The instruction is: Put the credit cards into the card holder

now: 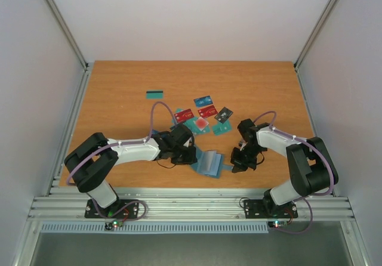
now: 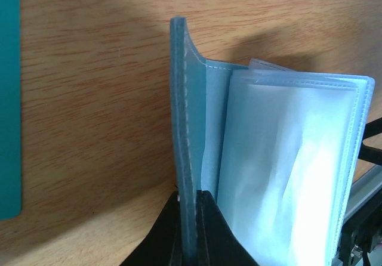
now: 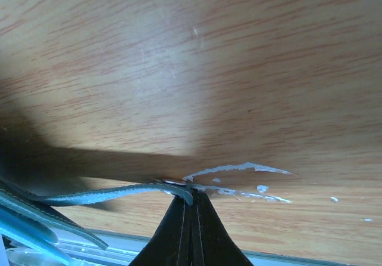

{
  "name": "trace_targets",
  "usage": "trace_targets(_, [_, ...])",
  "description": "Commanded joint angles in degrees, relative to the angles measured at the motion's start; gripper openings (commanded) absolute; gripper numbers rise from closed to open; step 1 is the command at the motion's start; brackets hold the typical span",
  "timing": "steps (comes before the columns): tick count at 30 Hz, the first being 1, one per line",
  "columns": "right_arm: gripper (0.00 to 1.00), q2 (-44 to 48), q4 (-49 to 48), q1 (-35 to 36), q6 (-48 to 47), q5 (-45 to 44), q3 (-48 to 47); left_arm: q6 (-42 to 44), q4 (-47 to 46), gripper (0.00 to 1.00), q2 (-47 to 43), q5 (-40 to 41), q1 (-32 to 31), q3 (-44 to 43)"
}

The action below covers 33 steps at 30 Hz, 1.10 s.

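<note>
The card holder (image 1: pixel 209 163) lies open near the table's front edge, its clear sleeves fanned out. My left gripper (image 1: pixel 191 157) is shut on its left cover; in the left wrist view the teal-blue cover (image 2: pixel 182 129) stands on edge between the jaws of the left gripper (image 2: pixel 191 195), with the sleeves (image 2: pixel 286 158) to its right. My right gripper (image 1: pixel 234 167) is shut on the tip of the other cover (image 3: pixel 107 194), as the right wrist view shows at the right gripper (image 3: pixel 192 189). The credit cards (image 1: pixel 203 114) lie scattered behind, and one teal card (image 1: pixel 155 93) lies apart.
A teal card (image 2: pixel 9 99) lies just left of the left gripper. The metal rail (image 1: pixel 191 203) runs along the front edge right in front of the holder. White scratches (image 3: pixel 239 169) mark the wood by the right gripper.
</note>
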<state>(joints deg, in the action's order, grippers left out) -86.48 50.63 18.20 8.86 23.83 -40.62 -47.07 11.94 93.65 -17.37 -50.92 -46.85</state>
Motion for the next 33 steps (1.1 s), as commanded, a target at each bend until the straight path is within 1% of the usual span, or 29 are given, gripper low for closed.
trace_targets(1, [0.01, 0.8, -1.6, -1.1, -0.9, -2.1, 1.1, -1.5, 0.0, 0.00, 0.2, -1.4, 0.5, 1.4])
trace_targets(5, [0.05, 1.7, -3.3, -1.1, -1.7, 1.8, 1.1, -0.1, 1.5, 0.00, 0.3, -1.1, 0.5, 0.0])
trace_targets(9, [0.14, 3.9, -2.3, -1.2, -2.6, 3.1, 0.2, 0.4, 1.7, 0.00, 0.1, -1.0, 0.5, -0.5])
trace_targets(14, [0.22, 6.4, -0.1, -1.1, -3.4, 4.1, -1.8, 1.6, 3.5, 0.00, 0.1, -0.4, 0.1, -1.9])
trace_targets(19, [0.35, 9.6, 3.2, -1.1, -3.8, 4.5, -4.4, 2.5, 4.5, 0.00, 0.6, -0.1, -0.2, -3.1])
trace_targets(22, [0.45, 11.6, 5.7, -1.1, -4.0, 4.7, -6.4, 2.8, 4.8, 0.00, 0.8, -0.1, -0.2, -3.6])
trace_targets(24, [0.49, 12.9, 6.3, -1.1, -3.8, 6.2, -7.4, 2.9, 5.0, 0.00, 1.0, -0.1, -0.3, -3.9])
trace_targets(26, [0.51, 14.2, 5.5, -1.1, -3.0, 8.8, -7.6, 3.1, 5.1, 0.00, 1.1, -0.1, -0.3, -4.2])
trace_targets(28, [0.51, 15.6, 3.5, -0.9, -1.3, 11.9, -6.8, 3.2, 5.1, 0.00, 1.4, -0.3, -0.3, -4.3])
trace_targets(33, [0.48, 16.9, -5.8, 0.7, 5.4, 18.4, -2.5, 3.2, 4.8, 0.00, 1.8, -0.7, -0.3, -4.3])
